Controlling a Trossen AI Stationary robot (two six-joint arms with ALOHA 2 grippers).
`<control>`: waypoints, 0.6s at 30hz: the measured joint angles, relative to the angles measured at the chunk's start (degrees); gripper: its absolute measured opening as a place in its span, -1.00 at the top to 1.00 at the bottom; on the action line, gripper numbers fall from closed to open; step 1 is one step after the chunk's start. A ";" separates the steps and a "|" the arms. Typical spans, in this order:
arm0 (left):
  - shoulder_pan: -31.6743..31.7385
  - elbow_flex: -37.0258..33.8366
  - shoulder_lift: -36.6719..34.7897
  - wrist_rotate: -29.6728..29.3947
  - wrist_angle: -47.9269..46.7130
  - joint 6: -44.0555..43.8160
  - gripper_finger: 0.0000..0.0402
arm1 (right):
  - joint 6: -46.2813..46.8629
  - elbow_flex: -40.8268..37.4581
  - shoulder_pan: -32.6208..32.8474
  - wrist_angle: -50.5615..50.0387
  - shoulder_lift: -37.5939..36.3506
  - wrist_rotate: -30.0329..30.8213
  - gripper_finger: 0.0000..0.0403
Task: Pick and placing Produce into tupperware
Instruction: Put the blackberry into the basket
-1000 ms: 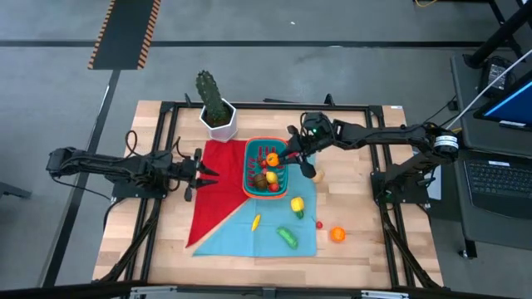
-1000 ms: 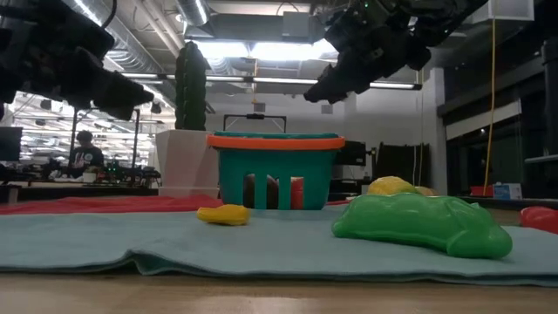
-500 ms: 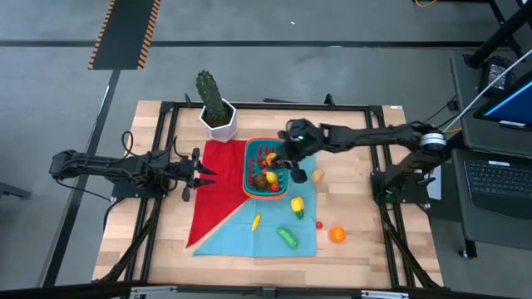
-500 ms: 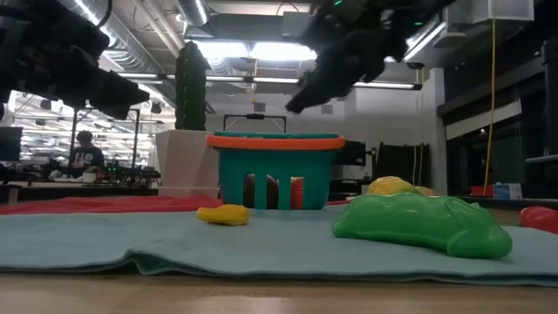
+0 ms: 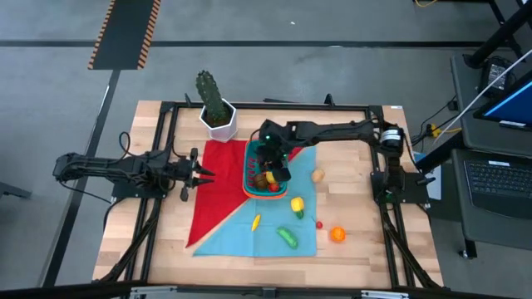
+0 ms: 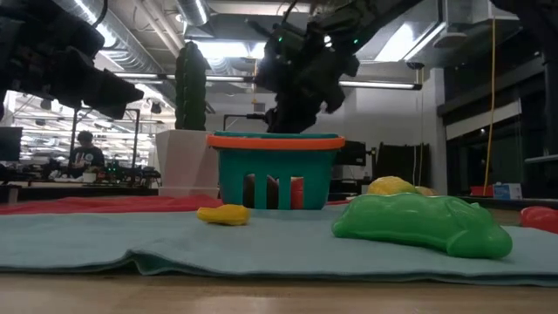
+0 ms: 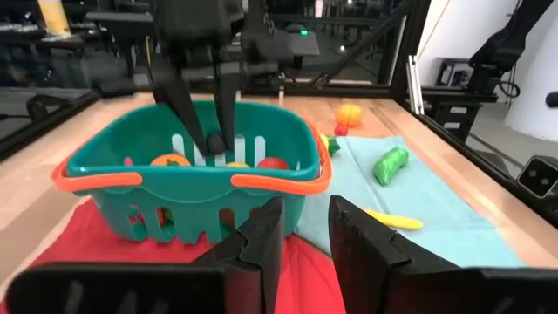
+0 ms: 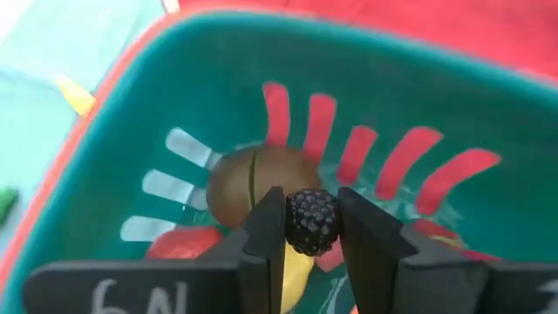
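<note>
My right gripper (image 8: 312, 228) pinches a blackberry (image 8: 312, 220) above the teal tupperware (image 8: 105, 157); next I release it inside. Left gripper (image 7: 301, 240) waits, fingers narrow

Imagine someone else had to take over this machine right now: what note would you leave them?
Right end effector: shut on a small dark berry, over the teal basket.
Left end effector: waiting at the table's left side, holding nothing.
Done: several pieces already in the basket, including a brown one.
Left: drop the berry in, then collect the yellow pepper, yellow banana, green piece, orange, small red piece and tan piece.
</note>
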 joint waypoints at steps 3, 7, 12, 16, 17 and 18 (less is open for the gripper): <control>0.00 0.00 -0.44 -0.02 -0.34 -0.02 0.60 | -0.06 0.37 0.05 -0.36 1.20 0.03 0.56; 0.00 0.00 -0.47 -0.02 -0.35 -0.02 0.63 | -0.06 0.55 0.03 -0.37 1.22 0.39 0.56; 0.00 0.00 -0.47 -0.02 -0.39 -0.13 0.67 | -0.06 0.55 0.14 -0.41 1.24 0.44 0.56; 0.00 0.00 -0.47 -0.02 -0.59 -0.27 0.71 | -0.06 0.53 0.14 -0.41 1.24 0.42 0.56; 0.00 0.00 -0.47 -0.02 -0.70 -0.28 0.72 | -0.06 0.53 0.14 -0.41 1.24 0.43 0.56; 0.00 0.00 -0.47 -0.02 -0.74 -0.28 0.73 | -0.07 0.53 0.11 -0.41 1.24 0.43 0.56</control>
